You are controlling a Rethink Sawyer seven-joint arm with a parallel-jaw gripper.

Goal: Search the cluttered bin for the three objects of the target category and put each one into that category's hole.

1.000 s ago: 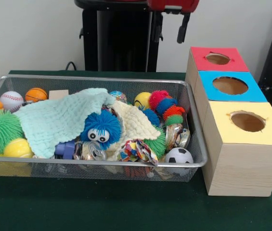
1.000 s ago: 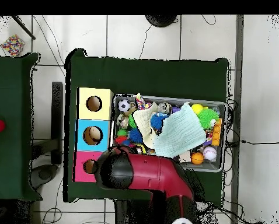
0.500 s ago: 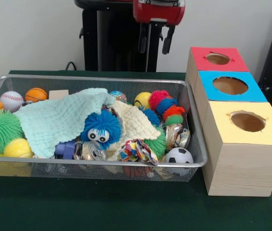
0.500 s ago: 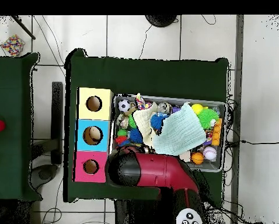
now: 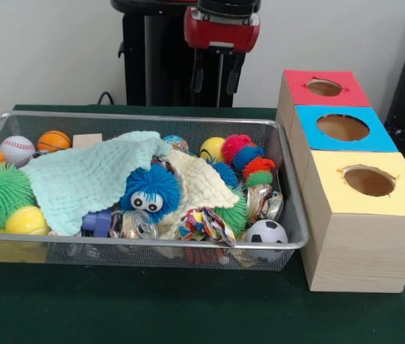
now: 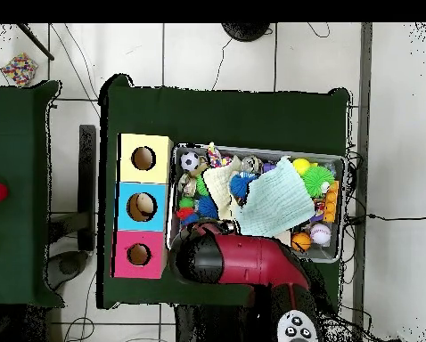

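Observation:
The wire mesh bin [image 5: 137, 118] holds a heap of toys; it also shows in the overhead view [image 6: 342, 162]. The blue fuzzy puffball with googly eyes [image 5: 150, 190] lies in the middle, between two cloths, and shows from above [image 6: 243, 184]. No brown monkey plush shows. The red-surround hole [image 5: 324, 87] tops the farthest box [image 6: 139, 255]. My gripper [image 5: 216, 77] hangs open and empty above the bin's far rim, left of the red box. From above, the red arm [image 6: 243, 261] covers it.
A mint cloth [image 5: 87, 175] and a cream cloth [image 5: 195, 183] cover part of the heap. A green spiky ball [image 5: 0, 193], baseball [image 5: 17, 149], basketball [image 5: 54, 140] and soccer ball [image 5: 266, 232] lie around. Blue-surround [image 5: 342, 127] and yellow-surround [image 5: 368, 180] holes stand nearer.
My gripper has moved left in the front view, from near the red box to over the bin's far rim, and has come lower. The toys have not moved.

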